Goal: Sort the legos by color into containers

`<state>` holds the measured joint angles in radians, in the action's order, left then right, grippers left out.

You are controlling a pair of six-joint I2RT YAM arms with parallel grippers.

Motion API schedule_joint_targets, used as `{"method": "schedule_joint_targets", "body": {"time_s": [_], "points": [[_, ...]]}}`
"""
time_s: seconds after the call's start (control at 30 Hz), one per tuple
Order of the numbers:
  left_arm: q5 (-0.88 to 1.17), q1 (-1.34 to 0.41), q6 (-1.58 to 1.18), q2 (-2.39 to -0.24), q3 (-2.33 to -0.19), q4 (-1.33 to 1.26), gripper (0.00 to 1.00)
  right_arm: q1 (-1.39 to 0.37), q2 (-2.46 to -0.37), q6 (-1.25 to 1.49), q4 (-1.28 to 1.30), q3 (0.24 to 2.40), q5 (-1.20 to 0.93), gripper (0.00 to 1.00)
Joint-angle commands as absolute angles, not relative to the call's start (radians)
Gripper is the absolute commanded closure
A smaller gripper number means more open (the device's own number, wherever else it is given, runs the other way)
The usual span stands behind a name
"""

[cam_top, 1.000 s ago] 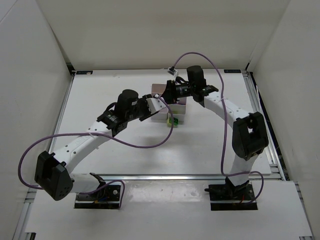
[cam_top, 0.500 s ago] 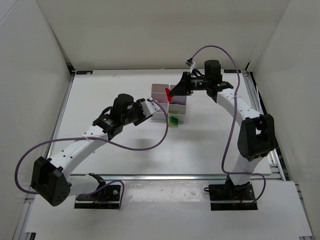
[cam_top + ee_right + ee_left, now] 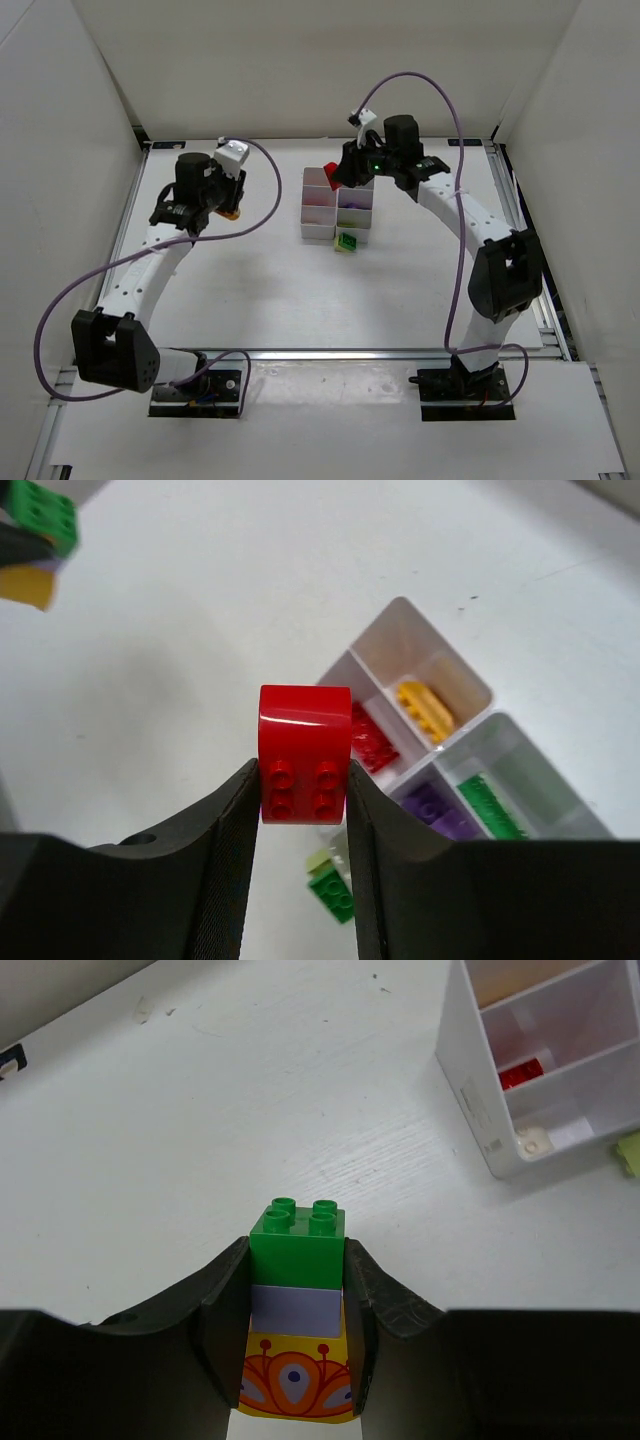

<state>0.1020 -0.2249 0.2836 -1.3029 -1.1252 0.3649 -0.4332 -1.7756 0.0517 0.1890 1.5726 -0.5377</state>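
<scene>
Now the left gripper (image 3: pixel 297 1275) is well to the left of the containers (image 3: pixel 318 228), its fingers pressed against a stack (image 3: pixel 296 1310) of three bricks. The stack has a green brick (image 3: pixel 298 1238) at the outer end, a pale purple brick (image 3: pixel 295 1310) in the middle and a yellow brick (image 3: pixel 295 1385) with an orange pattern nearest the wrist. The fingers clamp all three, and only the green one's studded top stands clear beyond the fingertips.

The right gripper (image 3: pixel 300 780) hangs over the containers' far left corner in the top view. It pinches a red brick (image 3: pixel 305 750) by its sides, with the studs facing the wrist camera.

Four cells of the containers show from the right wrist. They hold a red piece (image 3: pixel 368 742), a yellow-orange piece (image 3: pixel 425 708), a purple piece (image 3: pixel 438 810) and a green piece (image 3: pixel 487 805), one per cell.

On the table (image 3: pixel 250 290), just beside the containers' near side, lies a loose green piece (image 3: pixel 347 241). A paler green one (image 3: pixel 320 860) lies against it.
</scene>
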Motion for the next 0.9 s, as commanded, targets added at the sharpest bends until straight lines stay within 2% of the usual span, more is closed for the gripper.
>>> {"method": "schedule_joint_targets", "body": {"time_s": [0.0,0.17,0.87], "points": [[0.149,-0.174,0.183,-1.340,-1.198,0.394,0.90,-0.471,-1.807,-0.164,0.193,1.621,-0.367,1.00],[0.186,-0.147,0.156,-1.396,-1.239,0.391,0.90,-0.526,-1.853,-0.311,0.183,1.628,-0.293,1.00],[0.218,-0.120,0.179,-1.422,-1.238,0.382,0.90,-0.584,-2.031,-0.462,0.175,1.721,-0.247,1.00]]}}
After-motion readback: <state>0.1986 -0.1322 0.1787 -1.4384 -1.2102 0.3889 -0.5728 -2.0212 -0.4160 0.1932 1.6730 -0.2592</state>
